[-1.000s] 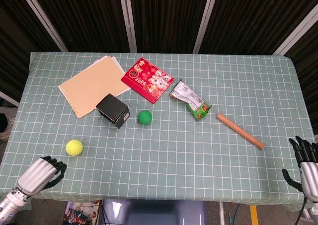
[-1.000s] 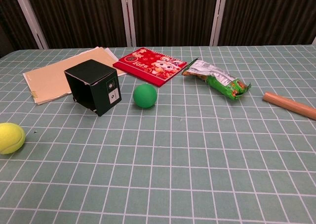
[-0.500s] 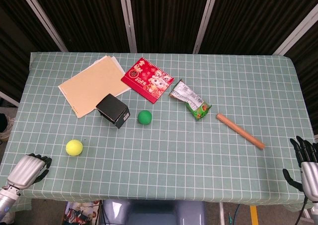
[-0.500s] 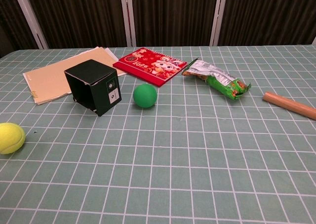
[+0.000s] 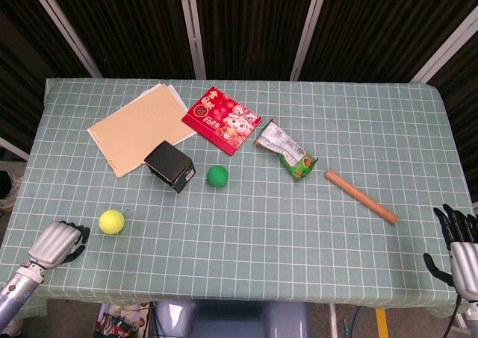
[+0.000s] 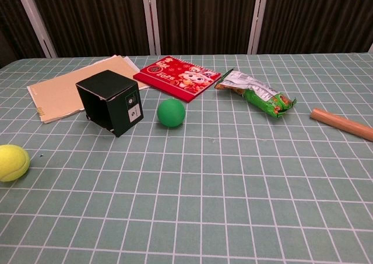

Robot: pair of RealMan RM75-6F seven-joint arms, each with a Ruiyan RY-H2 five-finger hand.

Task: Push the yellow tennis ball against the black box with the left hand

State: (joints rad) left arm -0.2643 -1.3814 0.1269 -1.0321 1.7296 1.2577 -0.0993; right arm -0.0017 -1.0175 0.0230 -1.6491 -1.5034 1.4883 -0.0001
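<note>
The yellow tennis ball point(image 5: 111, 221) point(image 6: 11, 162) lies on the checked green tablecloth near the front left. The black box point(image 5: 169, 166) point(image 6: 109, 102) stands tilted behind it and to its right, a clear gap between them. My left hand point(image 5: 58, 241) hovers at the table's front left edge, just left of the ball and apart from it, with its fingers curled in on nothing. At the front right corner, above the table, my right hand point(image 5: 459, 247) holds nothing, its fingers spread upward. Neither hand shows in the chest view.
A green ball point(image 5: 217, 175) point(image 6: 171, 112) sits just right of the box. Behind lie tan folders point(image 5: 142, 127), a red calendar point(image 5: 222, 119) and a snack bag point(image 5: 286, 151). A wooden rod point(image 5: 361, 197) lies at the right.
My left hand came down and moved forward and slightly left, ending closer to the ball. The ball, the box and my right hand have not moved.
</note>
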